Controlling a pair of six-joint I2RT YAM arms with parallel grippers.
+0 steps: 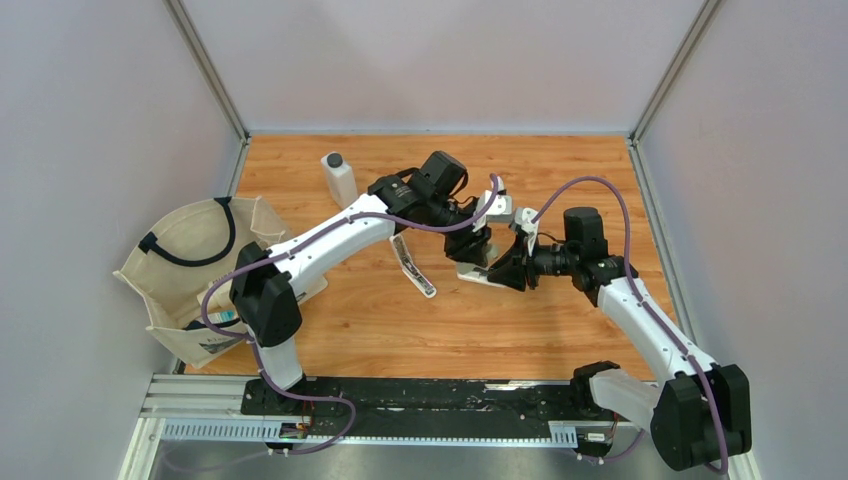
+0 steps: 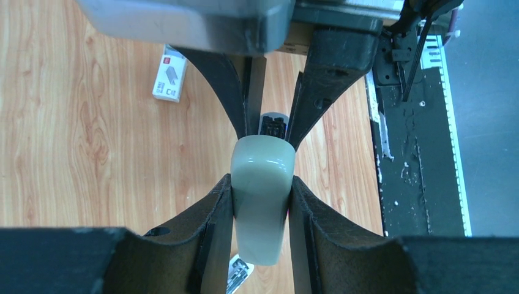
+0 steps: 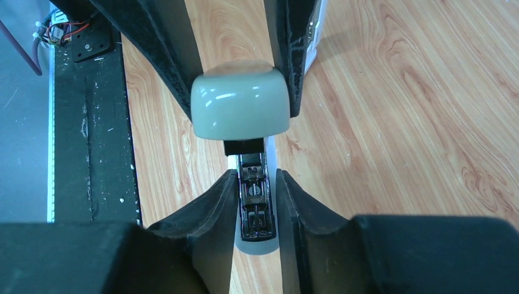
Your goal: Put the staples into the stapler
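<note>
A pale grey-green stapler (image 1: 487,274) is held open above the middle of the table. My left gripper (image 2: 262,184) is shut on its raised top cover (image 2: 263,202); it also shows in the top view (image 1: 472,245). My right gripper (image 3: 257,184) is shut on the stapler's base, with the dark metal magazine (image 3: 256,199) between the fingers; it also shows in the top view (image 1: 512,268). The cover (image 3: 240,107) hangs above the magazine. The staples, a small white box with a red mark (image 2: 170,75), lie on the wood just beyond the grippers (image 1: 497,209).
A second, white stapler (image 1: 413,265) lies left of the grippers, under the left arm. A white bottle (image 1: 340,178) stands at the back. A canvas bag (image 1: 195,275) sits at the left edge. A black rail (image 1: 420,395) runs along the near edge.
</note>
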